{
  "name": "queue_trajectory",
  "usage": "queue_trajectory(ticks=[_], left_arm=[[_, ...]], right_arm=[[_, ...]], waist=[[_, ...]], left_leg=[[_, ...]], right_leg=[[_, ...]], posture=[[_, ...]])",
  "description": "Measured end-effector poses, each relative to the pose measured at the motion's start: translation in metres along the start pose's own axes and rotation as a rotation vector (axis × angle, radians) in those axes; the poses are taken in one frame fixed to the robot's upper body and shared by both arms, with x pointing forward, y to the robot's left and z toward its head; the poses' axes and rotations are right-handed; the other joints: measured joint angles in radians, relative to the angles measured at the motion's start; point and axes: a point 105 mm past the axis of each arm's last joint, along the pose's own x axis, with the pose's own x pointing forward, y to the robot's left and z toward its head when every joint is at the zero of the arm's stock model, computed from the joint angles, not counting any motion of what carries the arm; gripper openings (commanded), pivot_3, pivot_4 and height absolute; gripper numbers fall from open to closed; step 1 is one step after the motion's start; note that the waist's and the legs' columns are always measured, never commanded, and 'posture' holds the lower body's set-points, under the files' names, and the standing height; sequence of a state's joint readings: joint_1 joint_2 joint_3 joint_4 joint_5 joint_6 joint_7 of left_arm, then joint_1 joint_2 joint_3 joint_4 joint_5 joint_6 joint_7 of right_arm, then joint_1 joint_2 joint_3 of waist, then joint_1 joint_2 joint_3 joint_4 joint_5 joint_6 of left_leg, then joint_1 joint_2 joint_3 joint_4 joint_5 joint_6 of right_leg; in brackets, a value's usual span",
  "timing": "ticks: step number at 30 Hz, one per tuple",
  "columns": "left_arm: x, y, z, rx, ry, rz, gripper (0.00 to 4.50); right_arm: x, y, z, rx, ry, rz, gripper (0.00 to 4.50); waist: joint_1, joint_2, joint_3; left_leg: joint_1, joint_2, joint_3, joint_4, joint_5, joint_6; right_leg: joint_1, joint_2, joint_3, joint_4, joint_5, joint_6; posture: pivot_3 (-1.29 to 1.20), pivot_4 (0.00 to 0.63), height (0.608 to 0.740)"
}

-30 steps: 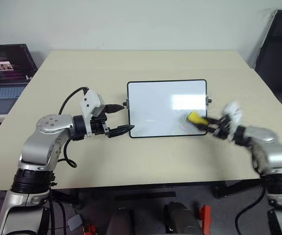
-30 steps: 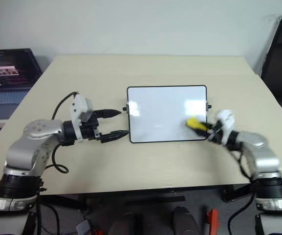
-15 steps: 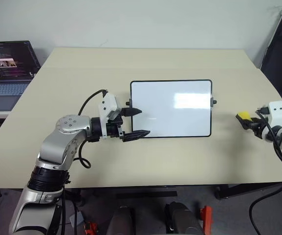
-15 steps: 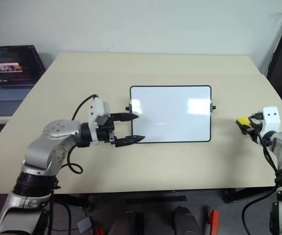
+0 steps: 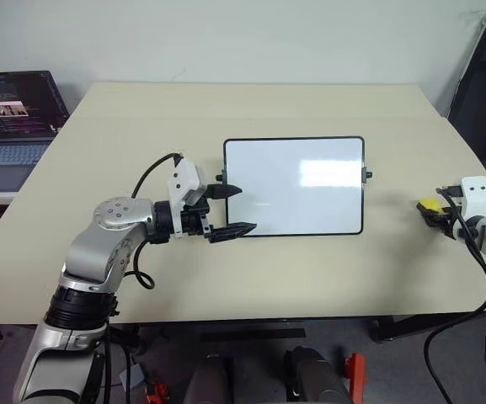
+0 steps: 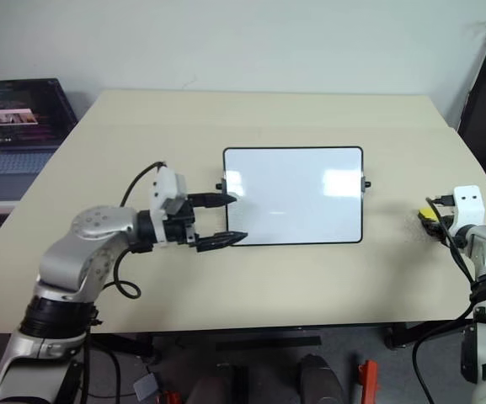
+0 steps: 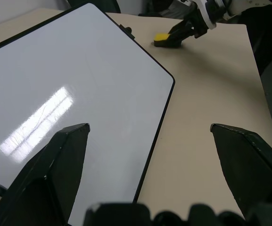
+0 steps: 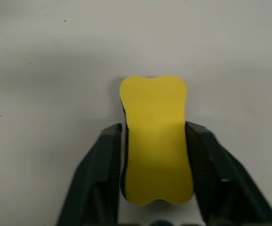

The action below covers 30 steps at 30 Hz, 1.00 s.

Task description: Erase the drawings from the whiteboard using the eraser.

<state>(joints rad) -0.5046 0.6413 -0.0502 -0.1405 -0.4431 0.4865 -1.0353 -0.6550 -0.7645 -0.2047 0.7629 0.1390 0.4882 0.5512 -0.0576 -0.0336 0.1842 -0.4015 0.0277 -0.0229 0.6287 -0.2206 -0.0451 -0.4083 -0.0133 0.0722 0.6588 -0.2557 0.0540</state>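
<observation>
Whiteboard (image 7: 70, 89) blank; eraser (image 7: 163, 38) on table beyond.

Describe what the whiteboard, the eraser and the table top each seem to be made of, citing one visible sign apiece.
Whiteboard: glossy coated panel, likely melamine or enamelled steel, with bright window reflections; thin black frame, probably plastic.
Eraser: matte yellow top, possibly foam or plastic, without glare; a dark layer shows beneath.
Table top: matte beige laminate or painted wood, evenly coloured, no visible grain.

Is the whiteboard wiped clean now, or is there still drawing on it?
Clean, as far as the pictures show. The whiteboard is plain white with only glare on it; no red marks show. The yellow eraser is off it, on the table.
</observation>
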Motion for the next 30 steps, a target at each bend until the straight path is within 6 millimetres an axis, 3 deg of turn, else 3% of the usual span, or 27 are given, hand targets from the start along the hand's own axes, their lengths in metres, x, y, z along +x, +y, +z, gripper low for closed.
queue_trajectory(ticks=[4, 7, 9, 13, 16, 19, 22, 30], left_arm=[[-0.005, 0.005, 0.004, 0.017, -0.015, 0.031, 4.50], [-0.017, 0.023, 0.010, 0.028, -0.052, 0.138, 4.50], [-0.032, 0.046, 0.018, 0.032, -0.109, 0.278, 4.50], [-0.067, 0.091, 0.030, 0.051, -0.200, 0.594, 4.50], [-0.086, 0.119, 0.000, 0.026, -0.144, 0.843, 4.50], [-0.088, 0.128, -0.036, -0.035, -0.099, 0.988, 4.50], [-0.089, 0.132, -0.056, -0.053, -0.068, 1.062, 4.50], [-0.049, 0.122, -0.078, -0.117, -0.095, 1.064, 4.50]], right_arm=[[-0.003, 0.002, 0.011, -0.012, -0.037, 0.010, 4.47], [-0.009, 0.008, 0.036, -0.037, -0.130, 0.032, 4.47], [-0.014, 0.015, 0.057, -0.040, -0.226, 0.053, 4.47], [-0.006, 0.049, 0.075, -0.007, -0.405, 0.095, 4.47], [0.011, 0.067, 0.060, 0.069, -0.450, 0.073, 4.47], [0.018, 0.074, 0.036, 0.093, -0.441, 0.055, 4.47], [0.021, 0.081, 0.031, 0.099, -0.457, 0.043, 4.47], [0.024, 0.071, 0.031, 0.115, -0.484, -0.041, 4.47]], waist=[[-0.001, 0.001, 0.000], [-0.002, 0.002, 0.001], [-0.002, 0.002, 0.001], [-0.002, 0.001, 0.001], [0.001, 0.002, 0.001], [0.018, 0.001, 0.001], [0.020, 0.001, 0.001], [0.024, 0.001, 0.001]], left_leg=[[0.000, 0.000, 0.000, 0.000, 0.000, 0.000], [0.000, 0.000, 0.000, 0.000, 0.000, 0.000], [0.000, 0.001, -0.001, 0.000, 0.000, 0.000], [0.002, 0.001, -0.001, 0.001, 0.000, 0.000], [0.001, 0.000, -0.001, 0.001, 0.000, 0.000], [-0.001, -0.001, -0.001, 0.000, 0.000, 0.000], [-0.002, -0.002, 0.000, 0.000, 0.000, 0.000], [0.000, -0.002, -0.001, 0.001, 0.000, 0.000]], right_leg=[[0.000, 0.000, 0.000, 0.000, 0.000, 0.000], [0.000, 0.000, 0.000, 0.001, 0.000, 0.000], [0.000, 0.001, -0.001, 0.001, 0.000, 0.000], [0.002, 0.001, 0.000, 0.001, 0.000, 0.000], [0.002, 0.000, 0.000, 0.001, 0.003, -0.004], [0.001, -0.002, -0.002, -0.001, 0.004, -0.003], [0.001, -0.003, -0.001, -0.001, 0.004, -0.002], [0.001, -0.003, -0.001, 0.000, 0.005, -0.002]], posture=[[0.00, 0.150, 0.740], [0.00, 0.150, 0.740], [0.00, 0.150, 0.740], [0.00, 0.150, 0.740], [0.00, 0.150, 0.740], [0.00, 0.150, 0.740], [0.00, 0.150, 0.740], [0.00, 0.150, 0.740]])
